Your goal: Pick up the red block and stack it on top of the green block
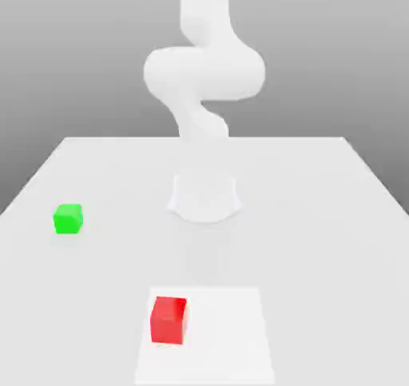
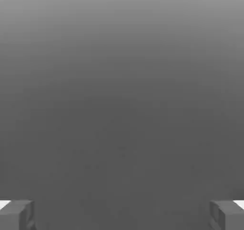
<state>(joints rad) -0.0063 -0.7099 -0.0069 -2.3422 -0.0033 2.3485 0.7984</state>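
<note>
Red cube on the white patch, green cube well apart, gripper wide and empty

Clock directions are read on the exterior view as on a dial, with 12 at its top edge. The red cube [image 1: 168, 320] sits flat on a pale white patch [image 1: 224, 336] on the light grey tabletop [image 1: 311, 248]. Taken from the middle of that patch, the cube is between 9 and 10 o'clock; taken from the arm's base, it is between 6 and 7 o'clock. Its faces are plain and unmarked, with one face toward the camera and the top visible, a darker red tone showing on part of that top.

The green cube [image 1: 68, 219] rests directly on the tabletop, upright, its top face bare. It lies close to 9 o'clock from the base and between 10 and 11 o'clock from the red cube. The two cubes are well apart, and neither is stacked on the other.

The white Franka Emika Panda arm [image 1: 204, 73] rises toward 12 o'clock from its base [image 1: 204, 196], bending through rounded joints and running out past the exterior view's upper edge. Neither cube touches the arm.

In the hand view, the two-finger gripper [image 2: 122, 215] is spread wide, its two grey fingers far apart with nothing between them. Behind them is a smooth grey backdrop [image 2: 122, 91], paler toward one edge.
</note>
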